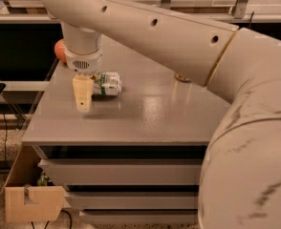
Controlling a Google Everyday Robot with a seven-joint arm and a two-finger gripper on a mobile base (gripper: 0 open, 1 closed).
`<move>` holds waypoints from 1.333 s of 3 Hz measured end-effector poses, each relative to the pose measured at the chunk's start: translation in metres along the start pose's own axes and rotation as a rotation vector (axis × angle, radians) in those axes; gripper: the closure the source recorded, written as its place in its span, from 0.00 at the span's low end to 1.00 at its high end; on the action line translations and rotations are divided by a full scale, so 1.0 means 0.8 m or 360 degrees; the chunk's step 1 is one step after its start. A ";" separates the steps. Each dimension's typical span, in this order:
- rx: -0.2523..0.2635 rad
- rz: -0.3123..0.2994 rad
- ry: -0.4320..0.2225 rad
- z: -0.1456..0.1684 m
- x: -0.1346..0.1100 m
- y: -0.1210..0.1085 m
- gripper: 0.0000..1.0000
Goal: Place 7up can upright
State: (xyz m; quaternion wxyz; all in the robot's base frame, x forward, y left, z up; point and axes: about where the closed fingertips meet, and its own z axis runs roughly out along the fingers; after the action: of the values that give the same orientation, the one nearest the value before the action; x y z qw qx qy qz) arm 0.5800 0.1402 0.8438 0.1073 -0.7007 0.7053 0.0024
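The 7up can (pixel 108 83), white and silver with a green band, lies on its side on the grey table (pixel 155 113), left of the middle. My gripper (pixel 83 95) hangs from the arm's wrist and points down at the table, just left of and in front of the can's end. I cannot tell whether it touches the can.
An orange fruit (pixel 59 50) sits at the table's back left corner, partly behind the wrist. A copper-orange can (pixel 181 76) is mostly hidden under my arm at the right. Drawers are below the tabletop. A cardboard box (pixel 33 202) stands on the floor at the lower left.
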 end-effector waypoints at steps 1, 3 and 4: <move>-0.0012 -0.0025 0.0044 0.007 -0.002 0.002 0.41; 0.0022 -0.0022 -0.0129 -0.036 -0.006 -0.010 0.88; 0.0079 0.0007 -0.0367 -0.082 -0.012 -0.014 1.00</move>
State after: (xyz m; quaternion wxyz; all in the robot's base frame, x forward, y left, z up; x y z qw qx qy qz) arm 0.5813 0.1398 0.9111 0.2052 -0.6913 0.6897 0.0658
